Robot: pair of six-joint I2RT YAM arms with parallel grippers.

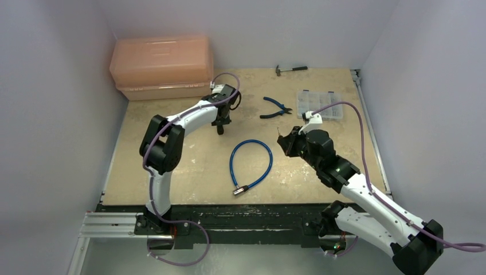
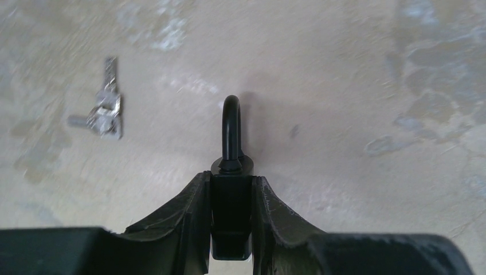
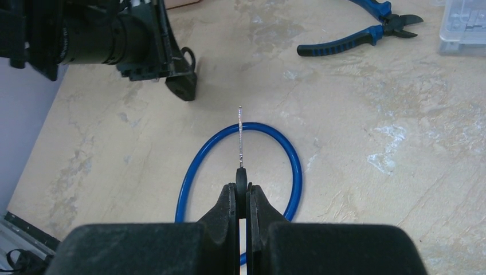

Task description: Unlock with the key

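Note:
My left gripper (image 2: 231, 182) is shut on the body of the small black padlock (image 2: 231, 215). Its curved shackle (image 2: 231, 129) points away from the fingers toward the table. In the top view this gripper (image 1: 220, 127) hangs left of centre, fingers down. My right gripper (image 3: 241, 192) is shut on the black head of the tiny key (image 3: 240, 134). The thin silver blade sticks straight out over the blue cable loop (image 3: 295, 166). In the right wrist view the padlock (image 3: 183, 87) is up and to the left of the key tip, well apart from it.
Blue-handled pliers (image 1: 275, 107) and a clear parts box (image 1: 320, 104) lie at the back right, with a small hammer (image 1: 291, 69) behind them. An orange case (image 1: 162, 66) stands at the back left. A small silvery metal piece (image 2: 106, 114) lies near the padlock.

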